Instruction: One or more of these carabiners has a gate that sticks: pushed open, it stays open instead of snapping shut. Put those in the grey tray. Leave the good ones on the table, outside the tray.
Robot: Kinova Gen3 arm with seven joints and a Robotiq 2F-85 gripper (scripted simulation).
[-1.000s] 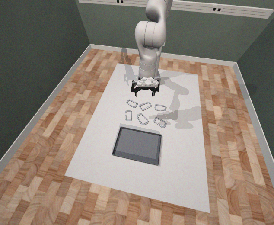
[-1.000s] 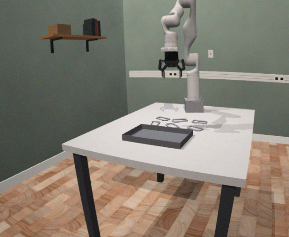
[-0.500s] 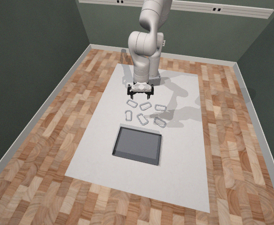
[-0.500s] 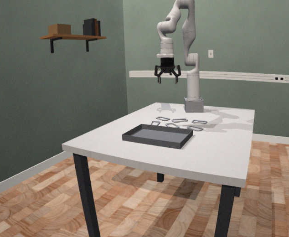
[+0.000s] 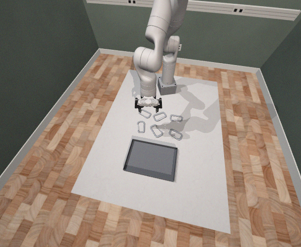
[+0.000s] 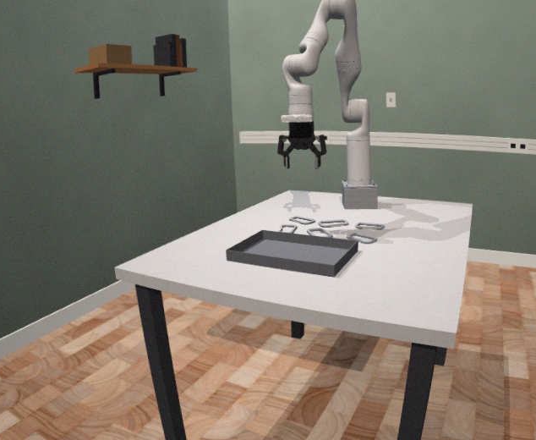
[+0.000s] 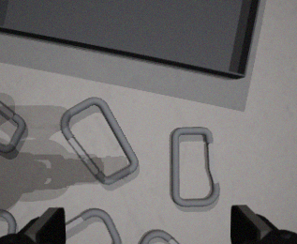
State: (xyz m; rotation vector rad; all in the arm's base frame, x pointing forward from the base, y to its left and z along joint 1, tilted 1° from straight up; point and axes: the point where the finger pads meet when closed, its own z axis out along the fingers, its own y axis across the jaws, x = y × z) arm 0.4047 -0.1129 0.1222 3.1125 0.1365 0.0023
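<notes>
White table (image 5: 198, 172) on parquet between green walls carries six carabiners (image 5: 156, 130) beside the grey tray (image 5: 126, 159) from above, the side view shows the gripper (image 6: 301, 156) spread, empty, high above them, and the wrist view looks down on the carabiners before the tray.

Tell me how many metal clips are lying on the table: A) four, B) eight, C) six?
C: the top view shows six carabiners in two rows of three on the table, beside the grey tray.
</notes>
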